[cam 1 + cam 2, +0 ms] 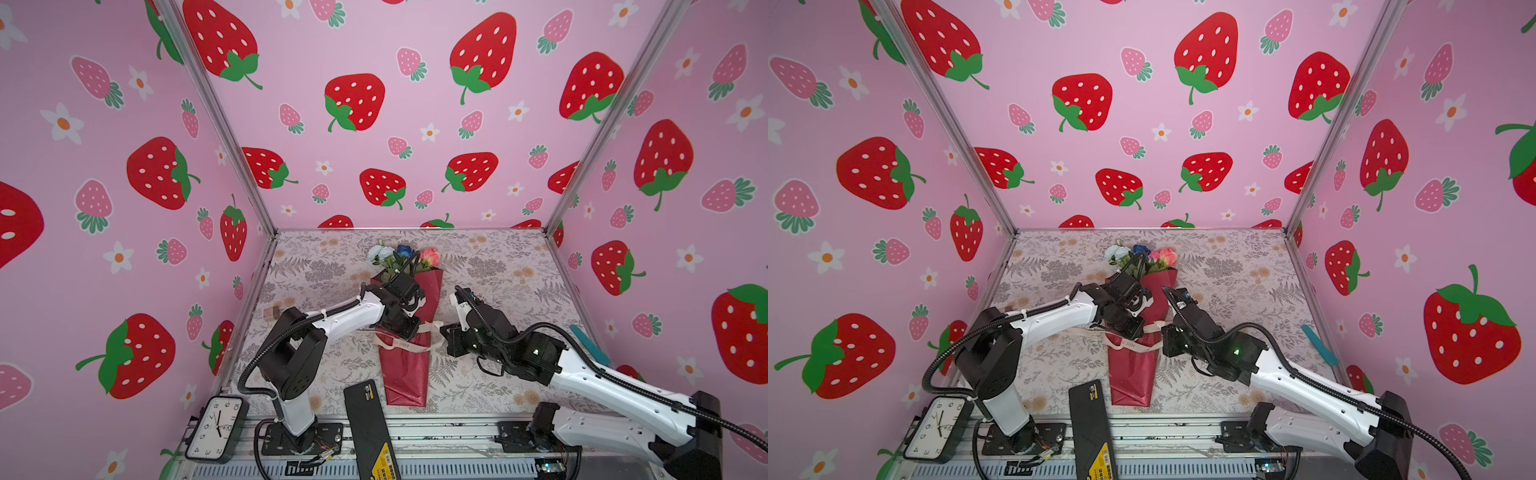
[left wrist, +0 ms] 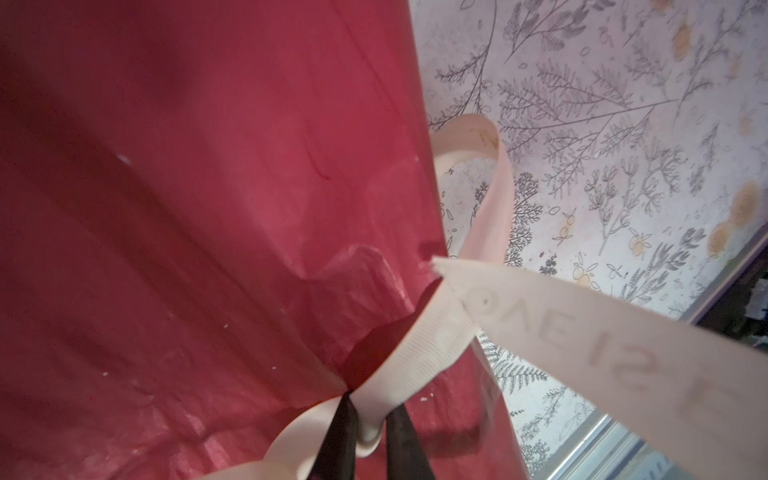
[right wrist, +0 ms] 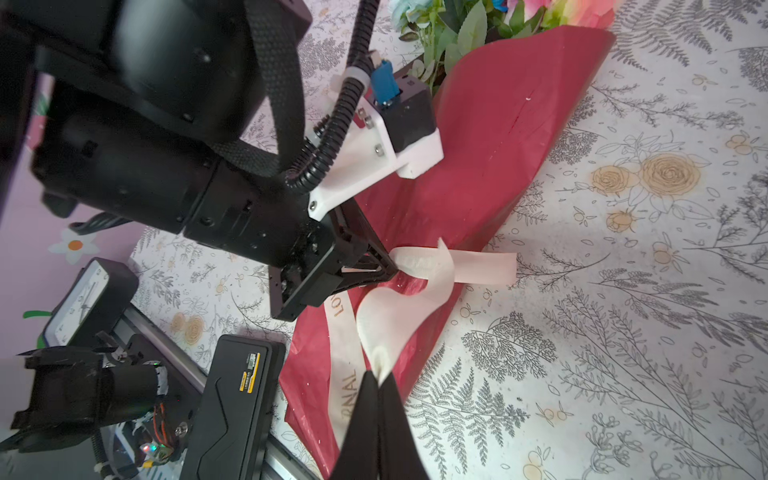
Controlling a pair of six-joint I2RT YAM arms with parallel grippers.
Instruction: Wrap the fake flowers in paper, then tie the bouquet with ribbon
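Presently: one bouquet of fake flowers (image 1: 405,370), pale blue, dark blue and coral blooms in a dark red glossy paper cone, lying flat at the middle of the tabletop (image 1: 498,266), blooms toward the far wall. One cream lettered ribbon (image 2: 432,332), crossed loosely round the cone's waist. Grips: left end effector (image 2: 370,405) clenched on a ribbon fold beside the wrap; right end effector (image 3: 379,374) clenched on another strand. Hazards: uneven pulls may drag the probably light bouquet sideways; the short free tail may slip out, undoing the crossing.
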